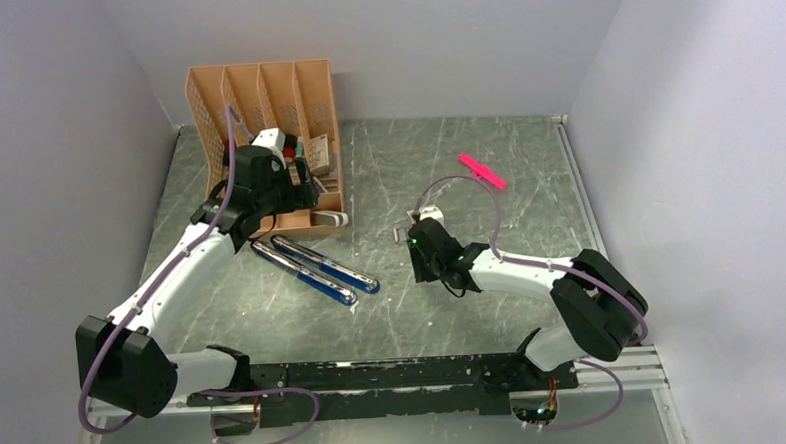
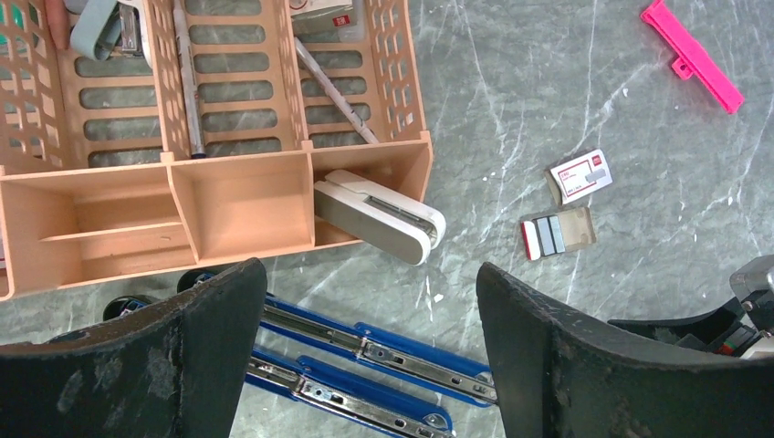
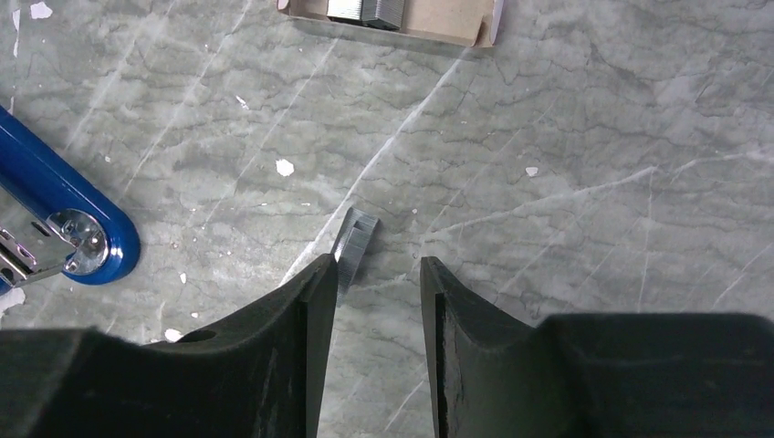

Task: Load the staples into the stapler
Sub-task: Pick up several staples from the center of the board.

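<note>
Black fingers of the right gripper fill the bottom of the right wrist view, pointing down at the marbled table. They stand partly spread with a narrow gap between them and pinch nothing. A loose staple strip lies flat on the table at the tip of the finger on the left of that view, its near end just inside the gap against that finger's inner edge and the rest slanting away beyond the tip. More staples sit in an open cardboard tray farther ahead, well apart from the fingertips. The rounded end of a blue stapler shows off to the left. From above, the right arm reaches from its base at the right leftwards to the middle of the table, wrist bent down. The left arm stretches up and away to the orange desk organizer. The left gripper hangs above the organizer's front edge with its jaws spread wide and nothing between them. Below it two long blue staplers lie side by side. A white stapler leans at the organizer's corner. The pink-and-white box sleeve lies just beside the tray, and a pink plastic stick lies farther off.
</note>
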You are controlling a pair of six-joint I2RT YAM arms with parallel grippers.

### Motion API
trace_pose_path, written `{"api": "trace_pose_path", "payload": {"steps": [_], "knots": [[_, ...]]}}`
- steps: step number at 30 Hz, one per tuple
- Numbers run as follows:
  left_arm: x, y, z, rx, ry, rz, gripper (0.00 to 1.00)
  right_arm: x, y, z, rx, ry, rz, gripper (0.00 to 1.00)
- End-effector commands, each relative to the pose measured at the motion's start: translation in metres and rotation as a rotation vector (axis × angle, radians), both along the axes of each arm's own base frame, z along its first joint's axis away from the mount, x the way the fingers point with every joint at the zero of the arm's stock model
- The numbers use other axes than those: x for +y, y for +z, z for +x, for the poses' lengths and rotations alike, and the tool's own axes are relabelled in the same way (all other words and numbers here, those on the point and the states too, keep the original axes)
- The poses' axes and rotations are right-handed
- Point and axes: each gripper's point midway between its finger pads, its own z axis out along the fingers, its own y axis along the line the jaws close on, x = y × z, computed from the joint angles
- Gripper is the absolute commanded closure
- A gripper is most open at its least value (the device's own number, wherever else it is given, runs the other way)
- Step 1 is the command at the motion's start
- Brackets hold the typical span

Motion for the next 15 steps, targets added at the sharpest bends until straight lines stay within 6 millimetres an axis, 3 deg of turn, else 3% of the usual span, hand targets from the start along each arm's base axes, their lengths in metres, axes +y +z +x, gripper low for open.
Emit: {"api": "trace_pose_path", "payload": {"steps": [1, 10, 15], "knots": [[0.0, 0.01, 0.004, -0.029, -0.012, -0.014, 0.11, -0.01, 0.0, 0.002, -0.003, -0.045, -0.038, 0.58], [0.0, 0.009, 0.005, -0.023, -0.016, -0.018, 0.12, -0.03, 0.002, 0.007, -0.027, -0.121, -0.117, 0.61], [0.0, 0.009, 0.006, -0.021, -0.019, -0.023, 0.13, -0.03, 0.006, 0.007, -0.04, -0.133, -0.103, 0.62]]}}
